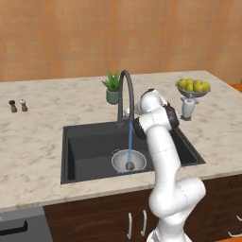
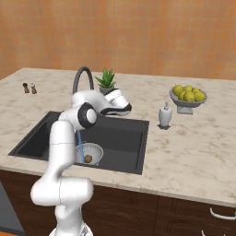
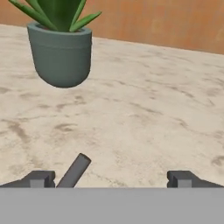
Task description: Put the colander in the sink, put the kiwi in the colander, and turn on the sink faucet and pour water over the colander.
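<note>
Colander [image 1: 128, 160] sits in the sink [image 1: 90, 151] with the kiwi [image 1: 131, 166] inside, and water already falls from the faucet [image 1: 125, 94] into it. The pincer [image 3: 112, 179] is spread wide and empty, low over the desk [image 3: 131, 113] with the faucet's lever [image 3: 74, 170] between its tips. I judge the task nearly complete: keep clear of the lever and spout so the stream lands in the colander.
</note>
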